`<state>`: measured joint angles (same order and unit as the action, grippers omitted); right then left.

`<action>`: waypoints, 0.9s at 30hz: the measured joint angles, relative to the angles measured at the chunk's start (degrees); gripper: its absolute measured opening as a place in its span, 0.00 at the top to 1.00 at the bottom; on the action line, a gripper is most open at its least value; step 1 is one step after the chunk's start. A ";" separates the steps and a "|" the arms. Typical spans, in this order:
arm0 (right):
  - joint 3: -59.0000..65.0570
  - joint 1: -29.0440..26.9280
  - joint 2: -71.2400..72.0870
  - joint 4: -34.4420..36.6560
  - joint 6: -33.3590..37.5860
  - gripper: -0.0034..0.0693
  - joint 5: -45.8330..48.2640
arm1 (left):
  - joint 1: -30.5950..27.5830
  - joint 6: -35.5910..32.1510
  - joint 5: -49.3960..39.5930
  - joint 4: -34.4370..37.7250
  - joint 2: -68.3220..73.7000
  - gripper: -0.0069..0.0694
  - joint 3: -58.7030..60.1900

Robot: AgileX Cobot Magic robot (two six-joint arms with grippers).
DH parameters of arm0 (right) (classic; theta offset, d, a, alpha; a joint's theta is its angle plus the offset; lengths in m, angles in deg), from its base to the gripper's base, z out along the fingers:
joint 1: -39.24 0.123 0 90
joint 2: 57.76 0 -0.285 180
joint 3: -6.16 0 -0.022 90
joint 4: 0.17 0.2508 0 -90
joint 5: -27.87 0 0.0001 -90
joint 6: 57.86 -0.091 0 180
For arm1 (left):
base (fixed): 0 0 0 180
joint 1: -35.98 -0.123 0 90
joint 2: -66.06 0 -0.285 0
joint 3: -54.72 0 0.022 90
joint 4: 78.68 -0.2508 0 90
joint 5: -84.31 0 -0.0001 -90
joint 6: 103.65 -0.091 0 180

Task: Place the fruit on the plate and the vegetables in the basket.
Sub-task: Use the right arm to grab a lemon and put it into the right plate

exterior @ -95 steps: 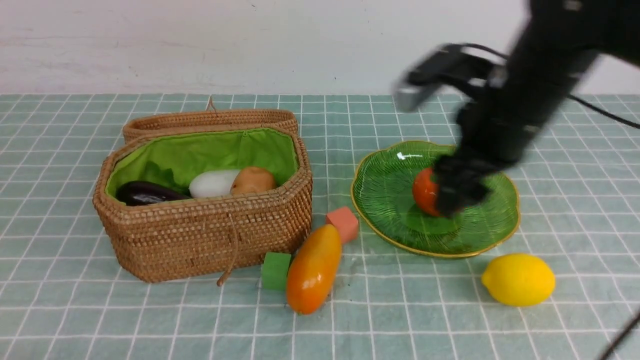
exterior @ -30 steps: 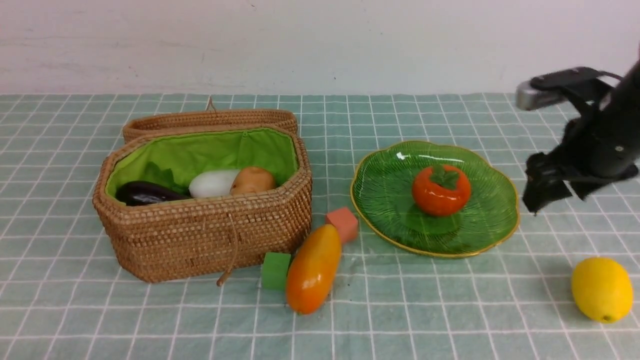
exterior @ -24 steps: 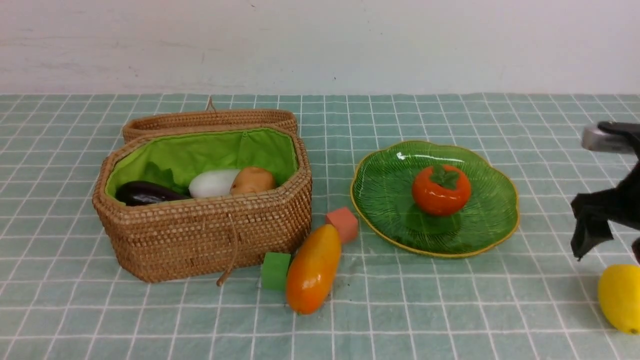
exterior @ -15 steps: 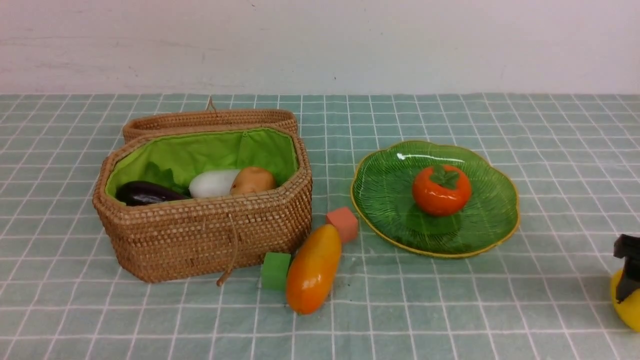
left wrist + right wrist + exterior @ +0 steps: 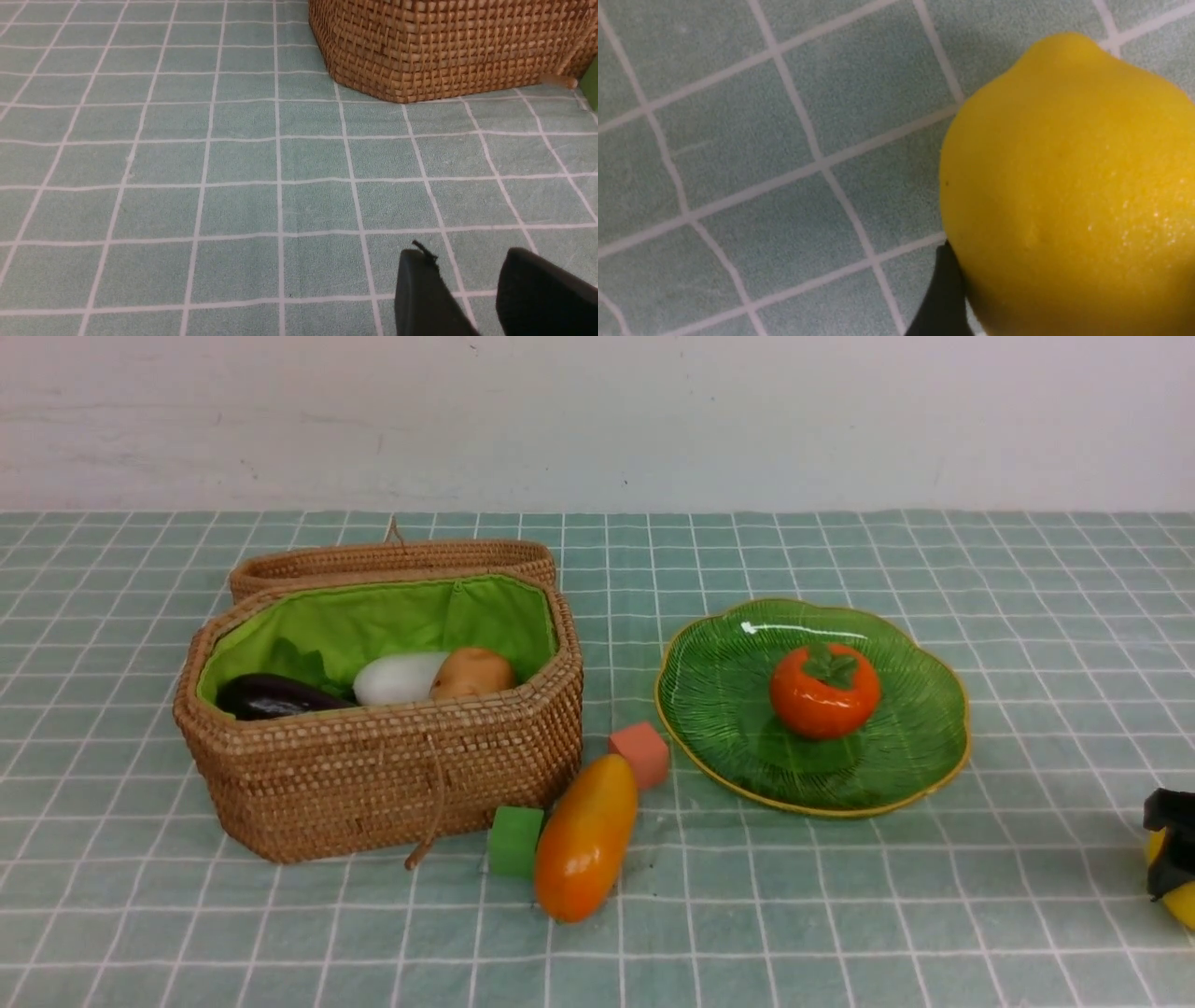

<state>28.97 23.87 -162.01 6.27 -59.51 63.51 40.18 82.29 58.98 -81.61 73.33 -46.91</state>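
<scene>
A: What's lying around on the worktop [image 5: 840, 915]?

B: Basket [image 5: 392, 775] on the robot's left, lid [image 5: 392, 560] propped behind it. Inside: eggplant [image 5: 271, 696], white radish [image 5: 397, 679], potato [image 5: 471, 672], all touching in a row. Just in front of the basket's right corner: green cube [image 5: 514, 841] touching the mango [image 5: 586, 838], salmon cube [image 5: 640, 754] by the mango's far tip. No pepper visible.

A: Plate?

B: Plate [image 5: 719, 709] to the right of the basket, persimmon [image 5: 823, 690] upright on it. Mango lies between basket & plate, off both.

A: Anything in the way?

B: The 2 cubes crowd the mango. The lemon [image 5: 1069, 186] is at the far right edge of the front view, well apart from the plate, mostly cut off, w/ the right gripper [image 5: 1172, 845] partly over it.

A: Gripper states?

B: Right gripper: one finger [image 5: 945, 289] touches the lemon's side in the right wrist view, the other isn't seen, so can't tell if it's gripping. Left gripper [image 5: 472, 284]: fingers parted a bit, nothing between them, low over bare cloth near the basket's corner.

A: Vs. earlier?

B: About 3 s ago the right gripper was over the plate at the persimmon & the lemon sat just below the plate. Since then the lemon has ended up far out right, and the gripper followed it down. Basket contents, mango, cubes unchanged.
</scene>
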 joint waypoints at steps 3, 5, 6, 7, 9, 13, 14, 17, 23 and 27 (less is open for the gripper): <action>0.00 0.00 1.31 4.35 6.51 0.17 0.93 | 0.00 0.00 0.00 0.00 0.00 0.60 0.00; -0.29 0.00 3.40 8.13 10.61 0.17 1.38 | 0.00 0.00 0.00 0.00 0.00 0.60 0.00; -0.79 0.14 4.49 10.85 13.39 0.17 1.59 | 0.00 0.00 0.00 0.00 0.00 0.60 0.00; -1.12 0.39 5.27 12.70 15.25 0.17 1.58 | 0.00 0.00 0.00 0.00 0.00 0.60 0.00; -2.81 2.42 6.82 18.22 21.56 0.17 1.58 | 0.00 0.00 0.00 0.00 0.00 0.60 0.00; -4.89 8.52 6.66 27.19 30.53 0.17 -0.24 | 0.00 0.00 0.00 0.00 0.00 0.60 0.00; -5.21 10.72 6.12 29.49 31.90 0.17 -1.81 | 0.00 0.00 0.00 0.00 0.00 0.60 0.00; -5.73 14.65 3.88 33.93 33.46 0.17 -8.44 | 0.00 0.00 0.00 0.00 0.00 0.60 0.00; -5.89 17.89 -4.01 38.35 33.91 0.17 -15.76 | 0.00 0.00 0.00 0.00 0.00 0.60 0.00; -5.89 18.13 -5.94 39.73 33.93 0.17 -16.09 | 0.00 0.00 0.00 0.00 0.00 0.60 0.00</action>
<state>23.09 41.99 -167.95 46.00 -25.58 47.42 40.18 82.29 58.98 -81.61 73.33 -46.91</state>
